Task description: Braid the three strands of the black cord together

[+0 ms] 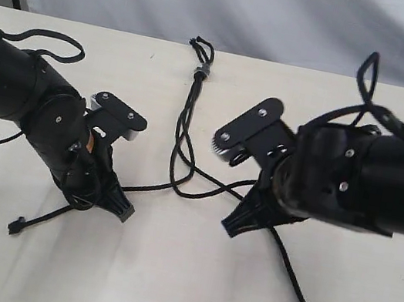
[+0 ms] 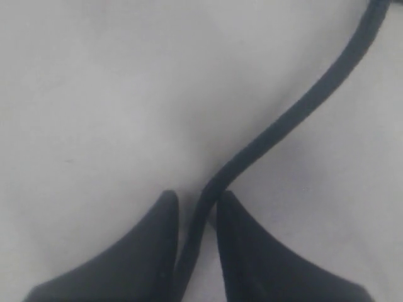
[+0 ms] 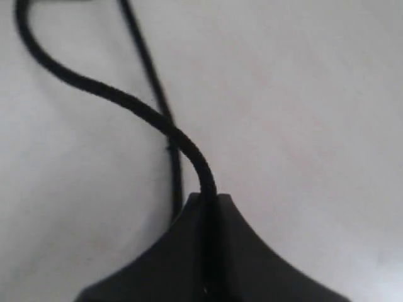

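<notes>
Left hand [image 2: 196, 200] part open around one strand [image 2: 277, 129], right hand [image 3: 211, 200] clamped on another strand [image 3: 126, 100], both down at the table [image 1: 163, 285]

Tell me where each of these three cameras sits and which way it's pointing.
Exterior: above the table, looking down on the black cord; left arm, right arm, left gripper, right gripper show.
Left wrist: on left arm, looking past its fingertips along the strand between them.
Right wrist: on right arm, likewise, right-held strand.
Shared: exterior shows both strands too.
</notes>
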You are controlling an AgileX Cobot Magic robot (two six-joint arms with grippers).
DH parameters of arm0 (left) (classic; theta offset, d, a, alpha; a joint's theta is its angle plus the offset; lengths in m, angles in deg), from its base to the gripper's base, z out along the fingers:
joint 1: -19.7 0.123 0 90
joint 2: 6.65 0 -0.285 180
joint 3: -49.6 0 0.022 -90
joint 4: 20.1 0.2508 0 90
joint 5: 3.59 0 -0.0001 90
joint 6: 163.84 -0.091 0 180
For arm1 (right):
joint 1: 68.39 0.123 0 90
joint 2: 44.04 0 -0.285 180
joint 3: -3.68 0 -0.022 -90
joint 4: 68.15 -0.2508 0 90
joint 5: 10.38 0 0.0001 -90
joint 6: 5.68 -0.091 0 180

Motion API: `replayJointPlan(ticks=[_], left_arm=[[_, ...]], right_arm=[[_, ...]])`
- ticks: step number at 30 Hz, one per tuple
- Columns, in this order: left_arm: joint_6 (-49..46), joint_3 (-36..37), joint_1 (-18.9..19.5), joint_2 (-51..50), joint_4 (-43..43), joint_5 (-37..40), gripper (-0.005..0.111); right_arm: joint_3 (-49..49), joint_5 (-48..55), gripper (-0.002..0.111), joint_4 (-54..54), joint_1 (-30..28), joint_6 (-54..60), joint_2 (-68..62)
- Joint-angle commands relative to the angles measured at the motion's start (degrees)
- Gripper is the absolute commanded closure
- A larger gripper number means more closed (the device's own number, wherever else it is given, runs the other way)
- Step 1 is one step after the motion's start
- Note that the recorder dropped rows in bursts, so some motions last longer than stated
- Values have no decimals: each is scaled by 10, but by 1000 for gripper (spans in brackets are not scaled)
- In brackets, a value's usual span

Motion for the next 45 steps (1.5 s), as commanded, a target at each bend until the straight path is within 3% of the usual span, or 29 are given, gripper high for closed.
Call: replayJointPlan(ticks=[1, 6, 19, 25, 26, 27, 28, 31, 34, 41, 45], left_arm=[[2, 12, 0, -9, -3, 4, 84], [2, 12, 0, -9, -3, 4, 84], [5, 12, 0, -9, -3, 2, 84], [5, 12, 0, -9, -3, -1, 84], [5, 12, 0, -9, -3, -6, 84], [5, 12, 0, -9, -3, -7, 84], [5, 12, 0, -9, -3, -7, 84], [5, 12, 0, -9, -3, -1, 84], [4, 12, 0, -9, -3, 3, 84], [0, 12, 0, -9, -3, 4, 84], [0, 12, 0, -9, -3, 4, 84]], right_arm=[[-1, -56, 108, 12, -94, -6, -34], [-1, -60, 108, -5, -131, -5, -77], [63, -102, 108, -95, -113, 10, -128], [119, -143, 108, -272, 10, 112, -112], [119, -166, 108, -339, 82, 169, -100], [117, -180, 108, -351, 111, 179, -93], [105, -206, 108, -342, 176, 185, -75], [70, -170, 108, -287, 210, 182, -25], [50, -90, 108, -210, 120, 130, 35], [50, -107, 108, -178, -147, 109, 50], [50, -140, 108, -179, -214, 109, -3]])
